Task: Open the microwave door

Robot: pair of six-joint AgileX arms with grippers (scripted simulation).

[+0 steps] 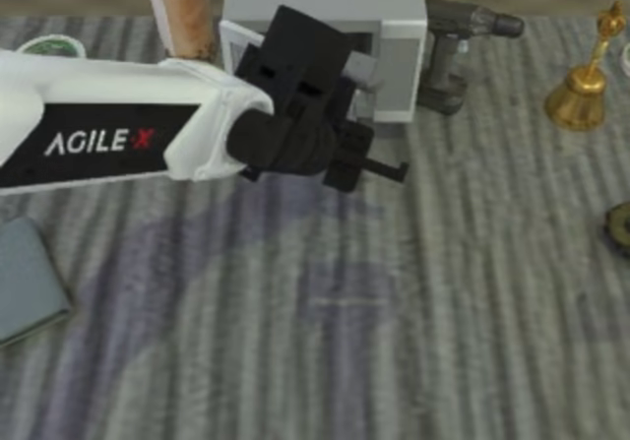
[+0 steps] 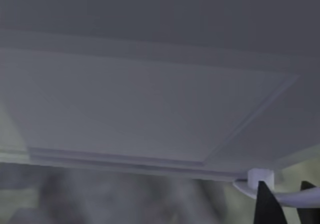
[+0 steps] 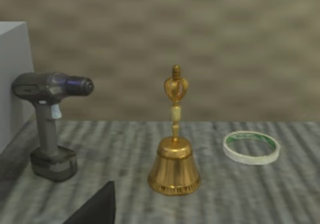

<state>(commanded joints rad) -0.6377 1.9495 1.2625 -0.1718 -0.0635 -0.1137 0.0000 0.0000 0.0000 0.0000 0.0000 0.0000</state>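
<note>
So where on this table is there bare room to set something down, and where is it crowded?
The wide front stretch of the table is bare, bordered by the grey pad at the left edge. A smaller gap lies between the drill and the bell. The back is crowded: the left hand sits at the microwave, with a jar beside it.

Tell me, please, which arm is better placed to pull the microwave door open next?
The left arm, most likely. Its gripper is already at the microwave door, whose handle shows right by the fingertips in the left wrist view. The right arm is out of the top view, facing the bell and drill.
</note>
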